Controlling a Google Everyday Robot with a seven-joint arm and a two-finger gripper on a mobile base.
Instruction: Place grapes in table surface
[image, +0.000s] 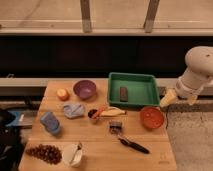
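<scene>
Grapes (44, 152) lie at the desk's (100, 152) near-left corner, long axis left-right. Gripper (180, 98) hangs off the right edge, fingers (167, 98) spread wide, empty. Grapes are well left of it and nearer, across the desk.

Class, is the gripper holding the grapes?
No, the grapes lie on the table, front left, while the gripper hangs open off its right edge.

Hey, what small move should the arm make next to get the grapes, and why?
Probably start swinging the gripper across the table surface toward the grapes. The gripper hangs open and empty off the table's edge beside the green tray, while the grapes lie at the opposite front corner, nowhere near it.
</scene>
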